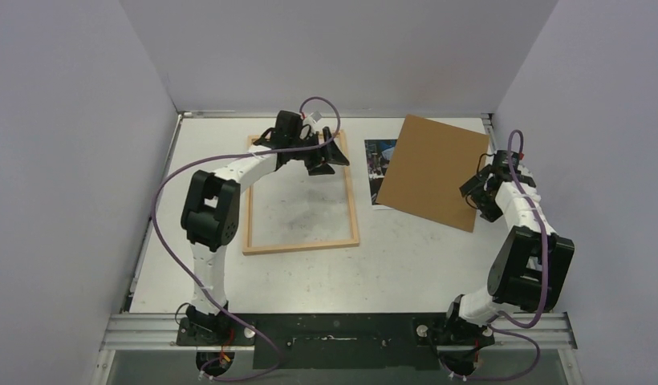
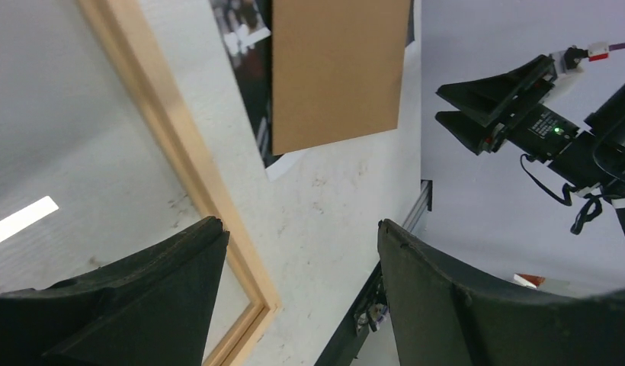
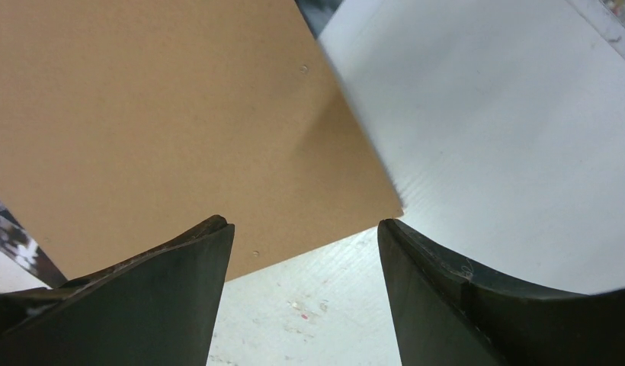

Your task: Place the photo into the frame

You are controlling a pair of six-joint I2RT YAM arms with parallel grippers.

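On the white tabletop (image 1: 310,273): one light-wood frame (image 1: 302,245), lying flat at left-centre; one photo (image 1: 380,160), lying to the right of the frame and apart from it, mostly covered by a brown backing board (image 1: 434,172) set askew on top, so that only its left strip and a white-bordered near corner show. Left hand (image 1: 326,158): fingers spread wide, holding nothing, poised over the frame's far right corner. Right hand (image 1: 475,200): fingers likewise spread wide with nothing between them, at the board's right edge and apparently just above it, though contact cannot be judged.
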